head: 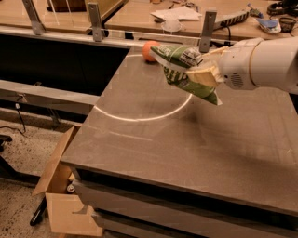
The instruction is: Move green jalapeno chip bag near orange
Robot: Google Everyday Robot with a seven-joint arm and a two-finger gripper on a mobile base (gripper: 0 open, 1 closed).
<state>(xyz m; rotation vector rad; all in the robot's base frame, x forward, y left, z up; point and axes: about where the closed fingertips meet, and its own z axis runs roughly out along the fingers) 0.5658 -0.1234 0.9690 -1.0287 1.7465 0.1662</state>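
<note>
The green jalapeno chip bag is crumpled green foil with white print. It hangs in the air above the far part of the grey table. My gripper is shut on the bag's right side, its tan fingers clamped over the foil. The white arm reaches in from the right. The orange sits on the table near its far edge, just left of and behind the bag. The bag's left tip hides part of the orange.
A white arc is marked on the tabletop. A metal rail with upright posts runs behind the table. Another table with papers stands beyond. An open cardboard box stands on the floor at the table's front left.
</note>
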